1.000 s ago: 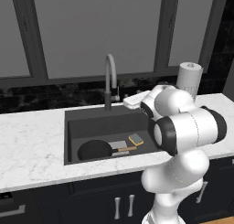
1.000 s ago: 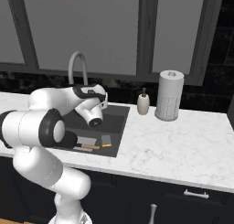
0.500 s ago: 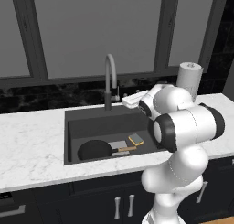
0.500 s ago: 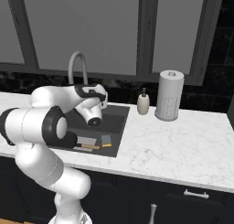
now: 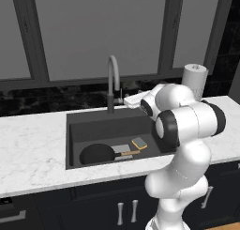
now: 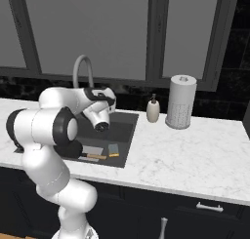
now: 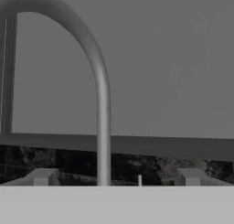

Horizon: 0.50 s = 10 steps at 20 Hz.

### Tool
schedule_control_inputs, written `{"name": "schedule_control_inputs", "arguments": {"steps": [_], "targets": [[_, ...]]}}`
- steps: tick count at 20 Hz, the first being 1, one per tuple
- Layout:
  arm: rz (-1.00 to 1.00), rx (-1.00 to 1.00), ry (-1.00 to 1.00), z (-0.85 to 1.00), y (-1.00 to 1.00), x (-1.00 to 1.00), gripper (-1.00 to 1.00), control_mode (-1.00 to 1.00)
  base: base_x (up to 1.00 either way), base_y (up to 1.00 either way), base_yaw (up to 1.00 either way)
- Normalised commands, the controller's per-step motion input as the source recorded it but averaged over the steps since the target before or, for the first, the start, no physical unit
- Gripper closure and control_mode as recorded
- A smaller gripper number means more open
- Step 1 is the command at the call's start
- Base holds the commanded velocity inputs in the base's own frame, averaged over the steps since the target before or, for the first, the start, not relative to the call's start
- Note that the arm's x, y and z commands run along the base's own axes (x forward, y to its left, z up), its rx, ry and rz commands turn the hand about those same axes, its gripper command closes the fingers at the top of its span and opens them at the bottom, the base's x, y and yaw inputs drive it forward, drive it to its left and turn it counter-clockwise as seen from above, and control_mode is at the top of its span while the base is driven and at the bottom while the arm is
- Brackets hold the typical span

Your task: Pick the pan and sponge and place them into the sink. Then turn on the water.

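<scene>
The black pan (image 5: 96,154) lies in the sink (image 5: 75,126) at its front left, wooden handle (image 5: 127,153) pointing right. Just right of it, the yellow sponge (image 5: 139,143) rests on the sink floor. My gripper (image 5: 129,100) hovers above the sink's back rim, right next to the faucet (image 5: 112,79) and level with its lower pipe. In the hand view the faucet (image 7: 99,81) arches close ahead and the fingertips (image 7: 43,176) stand wide apart, open with nothing held. A small lever (image 7: 139,179) shows beside the pipe. No water runs.
A soap bottle (image 6: 153,111) and a tall paper towel roll (image 6: 180,109) stand on the marble counter (image 6: 185,155) right of the sink. The pale drain plate (image 6: 93,150) lies beside the pan handle. Windows and a dark backsplash close the back.
</scene>
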Motion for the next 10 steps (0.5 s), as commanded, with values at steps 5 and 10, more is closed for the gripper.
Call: {"name": "schedule_control_inputs", "arguments": {"steps": [5,10], "targets": [[0.00,0.00,0.00,0.00,0.00,0.24,-1.00,-1.00,0.00,0.00,0.00],[0.00,0.00,0.00,0.00,0.00,0.13,-1.00,-1.00,0.00,0.00,0.00]]}}
